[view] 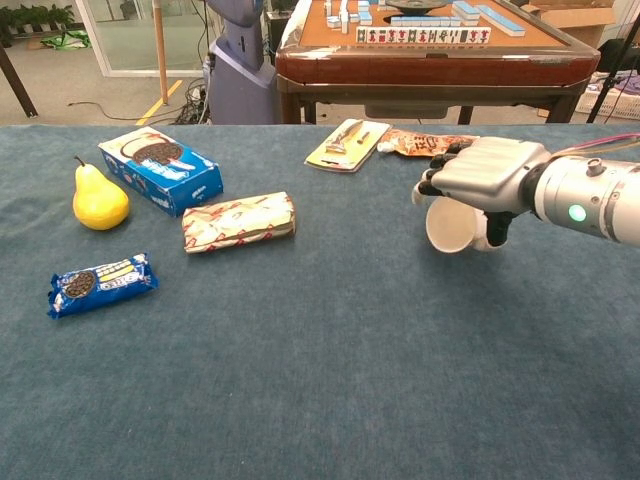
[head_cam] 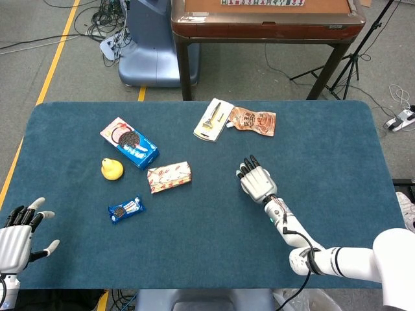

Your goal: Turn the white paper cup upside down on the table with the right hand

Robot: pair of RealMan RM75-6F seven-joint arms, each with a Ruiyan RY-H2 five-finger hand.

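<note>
The white paper cup (view: pixel 450 225) rests on the blue table, tipped on its side with its open mouth facing the chest camera. My right hand (view: pixel 483 180) grips it from above, fingers wrapped over the top. In the head view the right hand (head_cam: pixel 256 181) covers the cup completely, right of the table's centre. My left hand (head_cam: pixel 16 232) hovers at the table's near left corner, fingers spread and holding nothing.
On the left lie a yellow pear (head_cam: pixel 111 169), a blue cookie box (head_cam: pixel 129 142), a small blue cookie pack (head_cam: pixel 126 208) and a red-white packet (head_cam: pixel 169 176). A white card pack (head_cam: pixel 214 119) and an orange pouch (head_cam: pixel 253 120) lie behind the right hand.
</note>
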